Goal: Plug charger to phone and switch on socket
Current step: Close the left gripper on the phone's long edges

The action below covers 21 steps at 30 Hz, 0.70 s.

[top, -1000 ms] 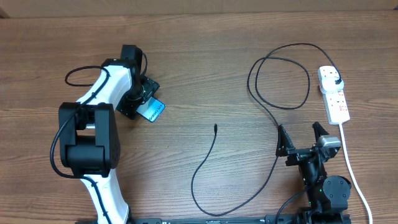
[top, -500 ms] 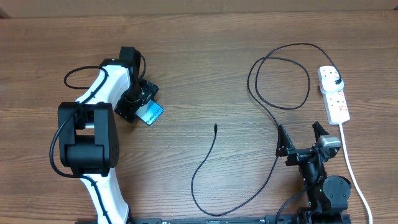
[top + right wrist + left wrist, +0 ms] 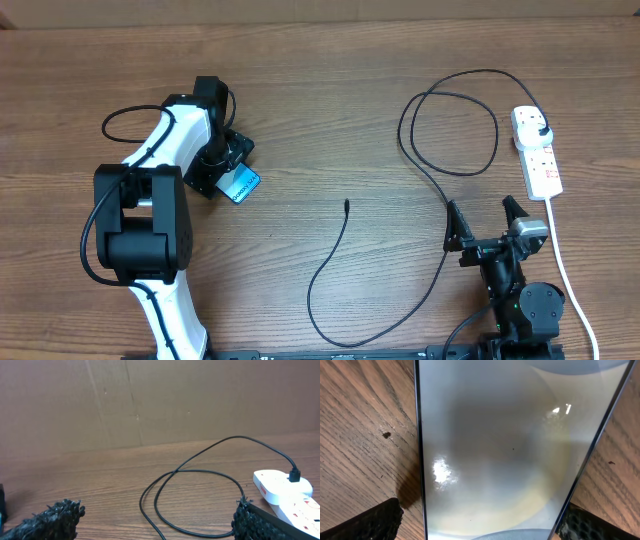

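The phone [image 3: 241, 185], with a light blue-teal screen, lies at the left of the table and fills the left wrist view [image 3: 505, 445]. My left gripper [image 3: 226, 166] straddles it, one finger at each long edge, and is open. The charger cable [image 3: 330, 262] runs from its free tip [image 3: 346, 205] through a low curve and a loop [image 3: 200, 475] to its black plug [image 3: 541, 130]. The plug sits in the white socket strip [image 3: 541, 168], which also shows in the right wrist view [image 3: 280, 487]. My right gripper [image 3: 485, 222] is open and empty, near the front edge beside the strip.
The strip's white cord [image 3: 566, 275] runs down the right side past the right arm's base. A thin black lead [image 3: 125, 118] loops beside the left arm. A cardboard wall [image 3: 150, 400] stands behind the table.
My left gripper has turned slightly, and the phone has shifted a little toward the front left with it. The right arm and the cable have not moved.
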{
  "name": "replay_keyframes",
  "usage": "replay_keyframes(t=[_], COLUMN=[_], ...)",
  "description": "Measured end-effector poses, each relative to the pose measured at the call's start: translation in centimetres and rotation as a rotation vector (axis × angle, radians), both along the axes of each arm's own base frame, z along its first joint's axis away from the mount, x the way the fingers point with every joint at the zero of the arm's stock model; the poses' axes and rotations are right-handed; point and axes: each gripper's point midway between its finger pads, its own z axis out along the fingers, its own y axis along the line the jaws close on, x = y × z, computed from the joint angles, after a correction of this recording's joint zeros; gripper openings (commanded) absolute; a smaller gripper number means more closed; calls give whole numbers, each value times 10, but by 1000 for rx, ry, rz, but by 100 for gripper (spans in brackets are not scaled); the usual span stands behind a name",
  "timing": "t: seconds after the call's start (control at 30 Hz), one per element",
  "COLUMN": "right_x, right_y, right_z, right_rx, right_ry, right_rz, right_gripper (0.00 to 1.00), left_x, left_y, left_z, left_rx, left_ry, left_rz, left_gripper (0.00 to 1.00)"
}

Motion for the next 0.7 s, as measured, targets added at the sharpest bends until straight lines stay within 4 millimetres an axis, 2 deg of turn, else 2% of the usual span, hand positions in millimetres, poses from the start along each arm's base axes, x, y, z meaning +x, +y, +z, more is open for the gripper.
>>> replay_keyframes(t=[0.7], right_x=[0], right_y=[0], right_z=[0], right_rx=[0], right_ry=[0], right_rz=[0], right_gripper=[100], left_x=[5], left_y=[9], left_z=[0], left_rx=[10], left_ry=[-20], left_rz=[14], left_gripper=[100])
